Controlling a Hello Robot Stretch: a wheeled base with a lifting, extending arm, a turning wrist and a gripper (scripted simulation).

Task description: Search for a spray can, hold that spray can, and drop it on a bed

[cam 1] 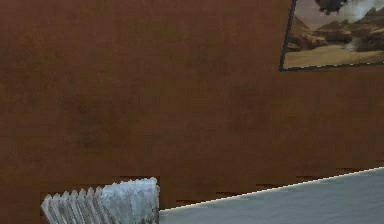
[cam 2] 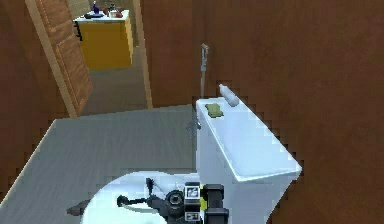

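Slowly now: gripper [cam 2: 135,203] by the toilet [cam 2: 240,142], I cannot tell if it holds anything; I'd inspect the white cylinder [cam 2: 227,95] atop the toilet first.

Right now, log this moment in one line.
gripper: at toilet, load unclear | on tank: yellow pad, white bottle or can | ahead: brown wall
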